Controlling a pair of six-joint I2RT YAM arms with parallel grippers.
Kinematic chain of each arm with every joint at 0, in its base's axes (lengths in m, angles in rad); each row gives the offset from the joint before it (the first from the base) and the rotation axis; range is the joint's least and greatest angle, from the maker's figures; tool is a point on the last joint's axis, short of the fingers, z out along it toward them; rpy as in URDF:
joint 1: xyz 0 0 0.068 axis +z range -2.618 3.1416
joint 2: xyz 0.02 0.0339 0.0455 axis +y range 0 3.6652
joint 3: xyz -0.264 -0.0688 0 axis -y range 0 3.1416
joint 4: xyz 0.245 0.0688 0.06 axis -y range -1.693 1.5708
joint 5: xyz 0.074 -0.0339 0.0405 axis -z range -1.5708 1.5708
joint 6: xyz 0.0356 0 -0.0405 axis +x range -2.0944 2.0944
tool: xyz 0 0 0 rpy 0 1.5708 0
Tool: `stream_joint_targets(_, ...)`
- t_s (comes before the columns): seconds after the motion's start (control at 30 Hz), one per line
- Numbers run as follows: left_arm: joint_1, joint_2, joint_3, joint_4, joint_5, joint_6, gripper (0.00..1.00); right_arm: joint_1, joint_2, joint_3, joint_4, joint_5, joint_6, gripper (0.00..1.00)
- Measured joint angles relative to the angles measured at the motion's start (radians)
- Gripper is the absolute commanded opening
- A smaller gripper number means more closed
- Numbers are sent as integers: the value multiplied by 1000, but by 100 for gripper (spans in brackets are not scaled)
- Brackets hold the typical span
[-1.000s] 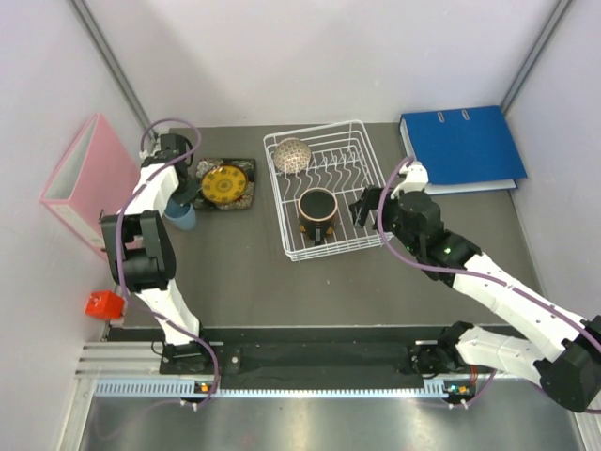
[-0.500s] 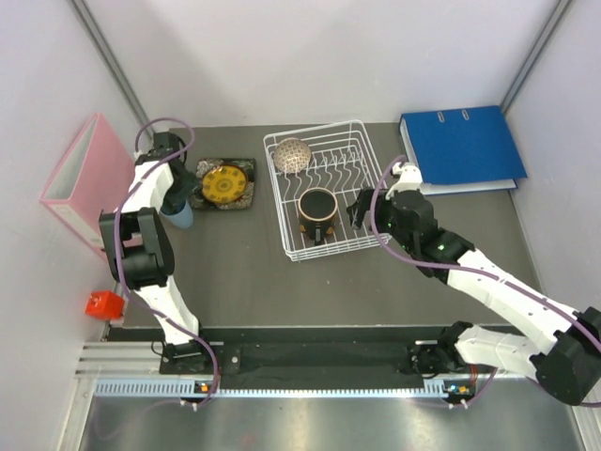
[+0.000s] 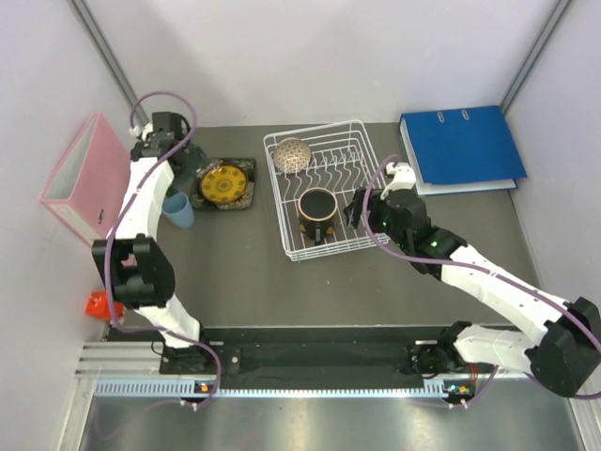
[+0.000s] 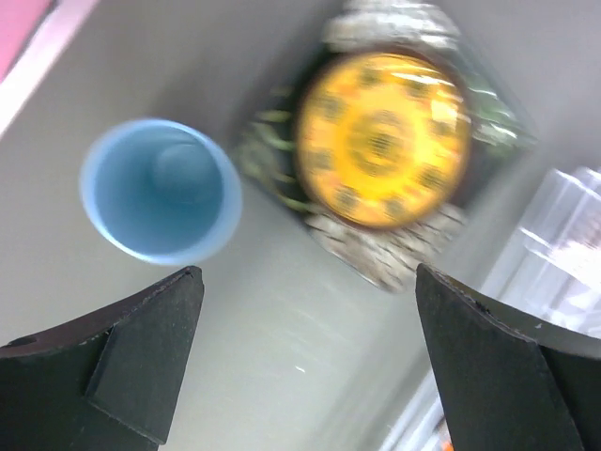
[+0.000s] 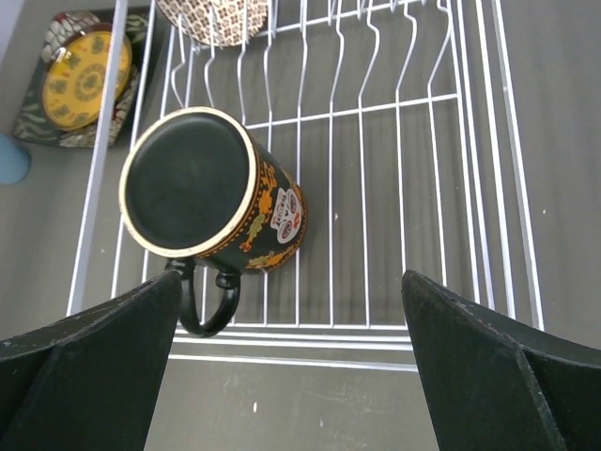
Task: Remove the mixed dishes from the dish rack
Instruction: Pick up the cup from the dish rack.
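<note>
Dish rack (image 3: 349, 178) held the dark mug (image 5: 211, 197) at its near-left side and the speckled bowl (image 3: 292, 154) in its far-left corner.

Left of rack:
- Amber plate (image 4: 383, 141) lay on the floral square plate (image 3: 246, 198).
- Light-blue cup (image 4: 160, 188) stood upright, farther left.

Left gripper (image 4: 310, 357) gaped wide and empty above the cup and plates. Right gripper (image 5: 291, 376) also gaped wide and empty over the rack's near edge, by the mug.

Light-blue cup (image 4: 160, 188), perhaps floral plate (image 4: 376, 268)

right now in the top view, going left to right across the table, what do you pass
pink file box → light-blue cup → amber-yellow plate → dish rack → blue binder
</note>
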Motion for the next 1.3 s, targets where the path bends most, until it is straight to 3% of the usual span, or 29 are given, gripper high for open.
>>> stream_joint_targets(0.17, -184, -137, -26, 43, -27, -17, 99, 6, 60, 9, -6, 11, 0, 100)
stream_joint_targets(0.27, -295, -266, -150, 126, -15, -31, 99, 23, 114, 47, -29, 19, -11, 100)
stream_joint_targets(0.47, -401, -413, -349, 201, -27, -47, 99, 124, 182, 175, -89, 32, -93, 100)
stream_joint_targets(0.73, -426, -499, -485, 254, -46, -53, 99, 225, 303, 273, -140, 46, -126, 92)
stream_joint_targets(1.3, -429, -609, -619, 330, -37, -78, 99, 295, 512, 285, -138, 145, 34, 74)
